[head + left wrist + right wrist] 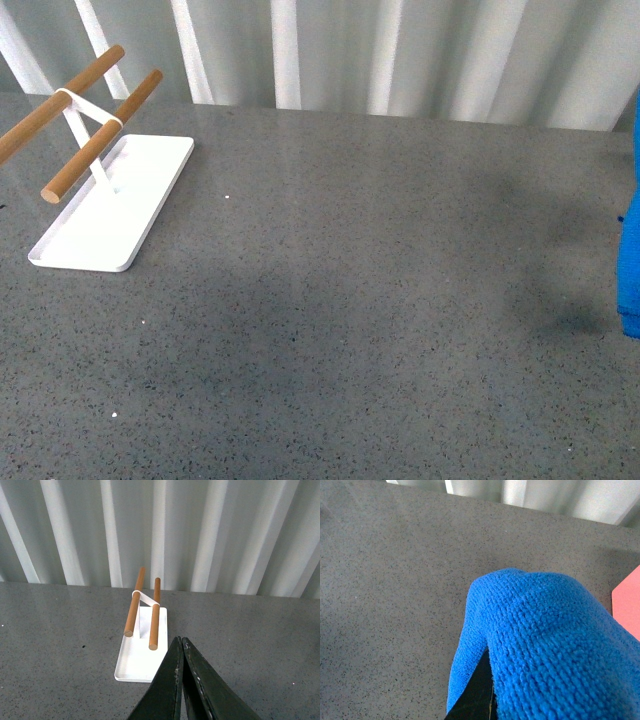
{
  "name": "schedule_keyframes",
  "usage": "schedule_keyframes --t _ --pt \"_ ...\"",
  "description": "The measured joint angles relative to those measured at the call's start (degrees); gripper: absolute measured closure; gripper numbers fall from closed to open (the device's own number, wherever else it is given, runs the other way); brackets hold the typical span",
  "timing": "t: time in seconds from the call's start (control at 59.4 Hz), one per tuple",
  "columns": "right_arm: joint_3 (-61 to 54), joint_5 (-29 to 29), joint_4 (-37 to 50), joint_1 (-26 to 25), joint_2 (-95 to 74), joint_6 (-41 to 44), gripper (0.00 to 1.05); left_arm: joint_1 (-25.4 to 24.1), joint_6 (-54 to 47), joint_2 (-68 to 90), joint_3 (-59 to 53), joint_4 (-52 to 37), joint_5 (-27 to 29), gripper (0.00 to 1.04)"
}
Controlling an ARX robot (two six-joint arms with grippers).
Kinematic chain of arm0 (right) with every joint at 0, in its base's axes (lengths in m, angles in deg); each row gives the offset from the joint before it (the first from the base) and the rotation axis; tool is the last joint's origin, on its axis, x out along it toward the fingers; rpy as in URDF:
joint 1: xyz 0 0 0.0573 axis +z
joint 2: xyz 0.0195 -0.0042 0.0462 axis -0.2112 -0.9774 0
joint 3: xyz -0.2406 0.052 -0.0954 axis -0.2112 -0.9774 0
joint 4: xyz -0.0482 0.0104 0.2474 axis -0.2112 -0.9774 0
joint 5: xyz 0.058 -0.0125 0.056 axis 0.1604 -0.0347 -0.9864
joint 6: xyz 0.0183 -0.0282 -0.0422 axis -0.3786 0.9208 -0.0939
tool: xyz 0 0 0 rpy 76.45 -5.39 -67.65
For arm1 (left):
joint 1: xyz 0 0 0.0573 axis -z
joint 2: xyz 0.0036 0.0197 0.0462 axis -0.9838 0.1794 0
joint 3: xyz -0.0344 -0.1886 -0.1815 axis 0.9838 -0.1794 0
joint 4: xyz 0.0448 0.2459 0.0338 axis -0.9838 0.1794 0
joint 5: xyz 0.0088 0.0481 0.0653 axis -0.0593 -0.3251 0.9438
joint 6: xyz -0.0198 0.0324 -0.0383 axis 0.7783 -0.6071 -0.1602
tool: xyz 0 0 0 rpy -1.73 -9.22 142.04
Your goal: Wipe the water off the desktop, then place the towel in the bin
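The blue towel [545,645] hangs from my right gripper, which is shut on it; the cloth drapes over the jaws and hides all but a dark finger [477,692]. In the front view only a strip of the towel [630,270] shows at the right edge, held above the dark-grey speckled desktop [380,280]. My left gripper [181,642] is shut and empty, its black fingers pressed together above the desktop [60,645], near the white tray. No water is visible on the desktop. The bin itself is not clearly in view.
A white rectangular tray [150,180] with a stand carrying two wooden rods [100,135] sits at the far left; it also shows in the left wrist view [135,667]. A corrugated white wall [400,50] runs behind. A salmon-pink surface [627,605] shows beside the towel.
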Motion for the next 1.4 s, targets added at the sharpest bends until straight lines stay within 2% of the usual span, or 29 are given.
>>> schedule_keyframes --t 0.269,0.488,0.808,1.094,1.397 --pt "-0.81 1.68 1.07 3.19 -1.46 -1.97 1.01 0.0 -0.15 -3.32 -0.87 0.17 0.04 1.01" --pt "-0.79 3.93 1.18 3.91 -3.13 -3.32 1.01 0.0 -0.09 -3.37 -0.87 0.17 0.04 1.01" --pt "-0.77 6.82 3.02 3.98 -13.16 -4.68 1.01 0.0 -0.13 -3.37 -0.87 0.17 0.04 0.51" --pt "0.59 8.22 6.12 6.47 -26.75 -6.88 1.01 0.0 -0.15 -3.37 -0.87 0.17 0.04 0.06" --pt "0.98 7.13 9.25 6.67 -33.7 -9.14 1.01 0.0 -0.17 -3.37 -0.87 0.17 0.07 0.07"
